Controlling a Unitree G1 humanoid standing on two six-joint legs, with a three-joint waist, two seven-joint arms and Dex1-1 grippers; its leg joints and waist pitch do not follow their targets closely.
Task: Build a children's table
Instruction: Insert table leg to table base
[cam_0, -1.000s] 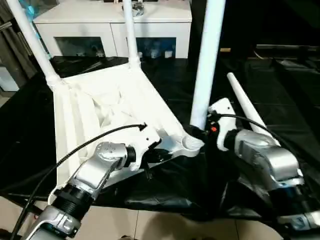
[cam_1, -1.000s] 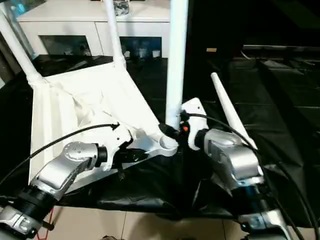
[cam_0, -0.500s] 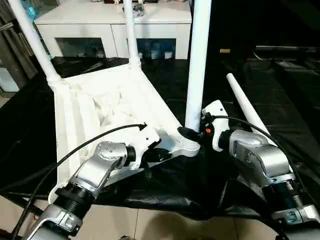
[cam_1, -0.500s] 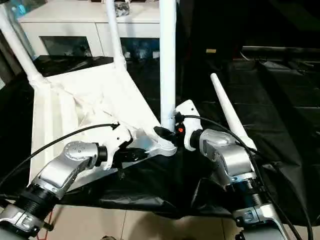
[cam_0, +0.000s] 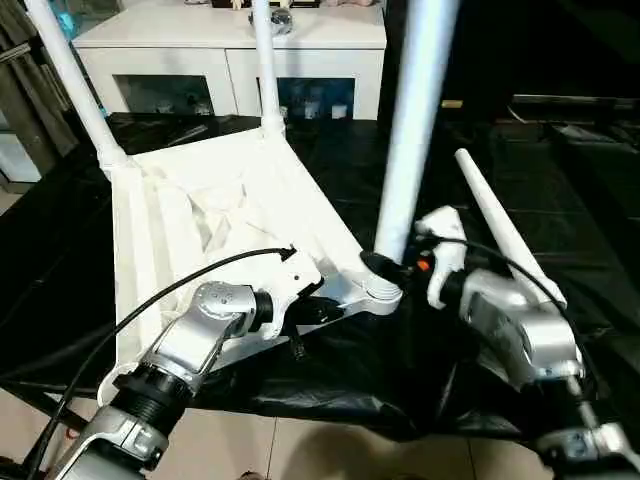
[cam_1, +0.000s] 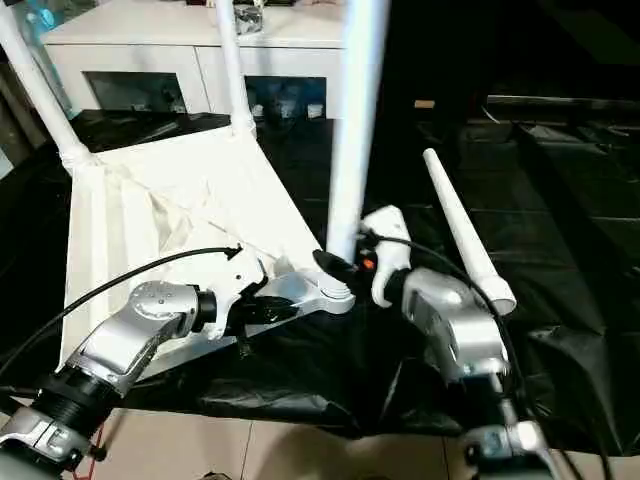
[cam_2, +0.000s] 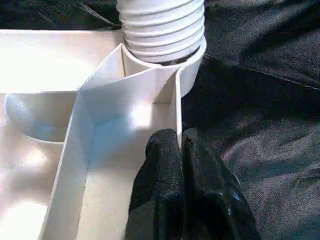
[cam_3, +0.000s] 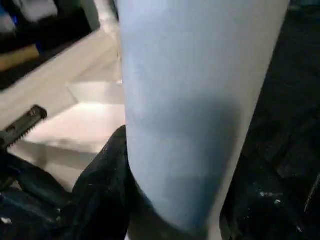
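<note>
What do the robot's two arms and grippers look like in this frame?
Both forearms are silver metal cylinders with black collars near the elbow. The left arm ends in a white wrist housing with a black cable looping over it. The right arm has a white housing with a small orange-red mark. Fingers are black.

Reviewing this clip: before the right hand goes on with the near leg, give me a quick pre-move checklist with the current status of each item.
1. Left hand clamped on a rib of the tabletop beside the near socket: ok.
2. Right hand gripping the near leg just above the socket: ok.
3. Near leg's threaded end sits in the socket: ok; fully seated: cannot tell.
4. Near leg plumb: not ok, it leans slightly.
5. Two far legs standing in their sockets: ok.
6. Fourth leg lies loose on the black sheet, apart from the tabletop: ok; its socket: cannot tell.
</note>
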